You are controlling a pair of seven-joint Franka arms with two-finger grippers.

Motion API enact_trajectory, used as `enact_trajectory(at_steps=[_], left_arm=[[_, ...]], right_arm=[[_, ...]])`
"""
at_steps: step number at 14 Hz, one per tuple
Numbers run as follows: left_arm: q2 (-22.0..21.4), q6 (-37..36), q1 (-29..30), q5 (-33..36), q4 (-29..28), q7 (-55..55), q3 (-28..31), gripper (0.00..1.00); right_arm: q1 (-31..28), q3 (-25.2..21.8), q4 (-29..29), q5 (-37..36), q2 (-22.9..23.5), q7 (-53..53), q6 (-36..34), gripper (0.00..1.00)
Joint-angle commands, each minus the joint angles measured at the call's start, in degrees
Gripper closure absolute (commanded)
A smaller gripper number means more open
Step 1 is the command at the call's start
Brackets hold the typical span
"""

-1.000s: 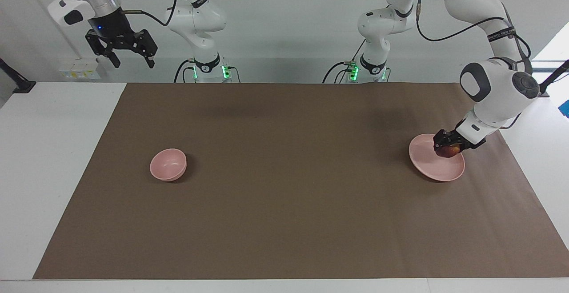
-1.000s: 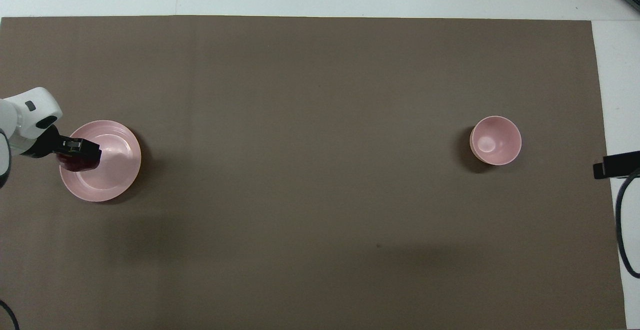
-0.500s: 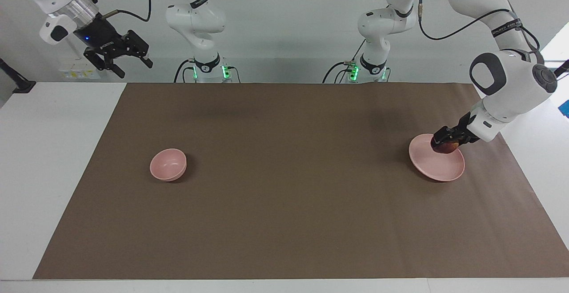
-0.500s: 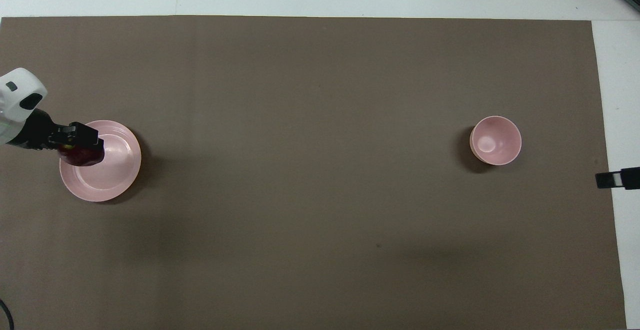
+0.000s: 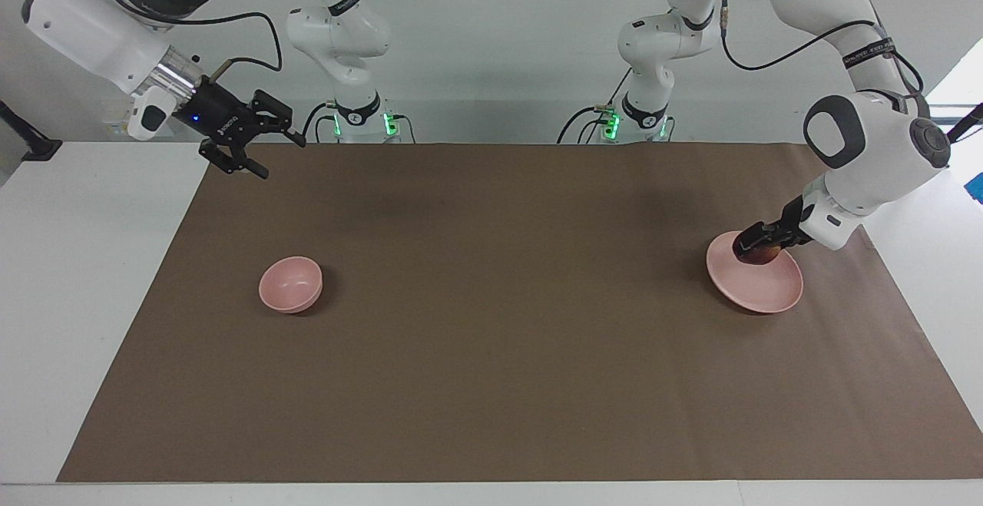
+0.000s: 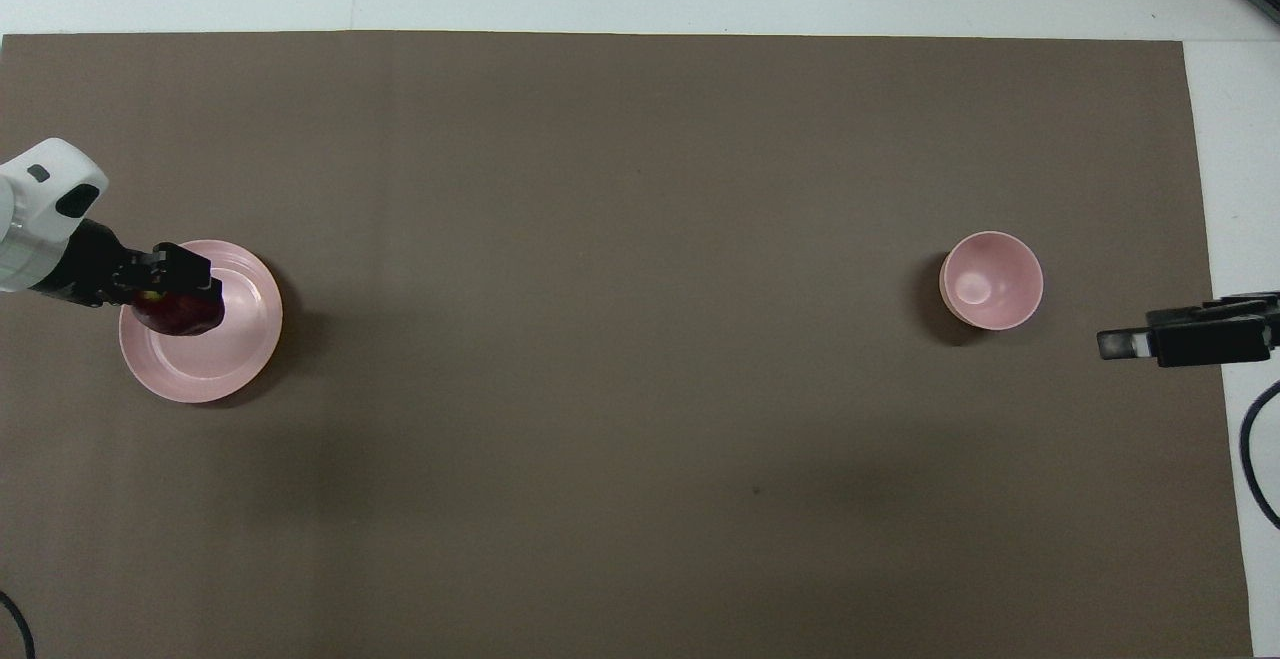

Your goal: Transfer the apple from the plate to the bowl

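- Brown mat (image 5: 491, 337) covers the desk, bare between the dishes.
- Left gripper (image 5: 749, 248) clamps the apple (image 5: 762, 255) low over the plate (image 5: 756, 285), near the desk's left-arm end.
- Pink bowl (image 5: 290, 284) sits unobstructed toward the right-arm end.
- Right gripper (image 5: 265, 145), fingers spread, hangs above the mat's corner by the robots.

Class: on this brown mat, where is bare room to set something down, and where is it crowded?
The mat lies bare between the bowl and the plate. The plate is crowded: the left gripper holds the apple over it. The right gripper hangs open over the mat's corner.
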Motion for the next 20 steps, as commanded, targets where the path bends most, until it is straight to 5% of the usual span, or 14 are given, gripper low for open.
enact_trajectory(at_steps=[1,9,14,20], left_arm=[[-0.98,-4.48,-1.25,-2.76,-0.49,-5.69,0.6,1.0],[-1.33,-14.34,-10.29,-21.29,0.21,-30.47,0.43,1.0],[-1.33,-13.82,-16.36,-36.23,0.13,-45.77,-0.36,1.0],[-1.33,-12.51,-16.54,-50.93,0.04,-55.45,-7.91,1.0]], right_arm=[[3.07,0.27,-3.86,5.37,-1.02,-1.32,3.82,0.0],[3.34,0.63,-13.18,19.54,-1.28,-3.08,6.82,0.0],[5.88,0.8,-16.34,22.89,-1.98,-1.86,5.86,0.0],[9.39,0.8,-23.46,26.13,-6.28,-0.36,6.82,0.0]])
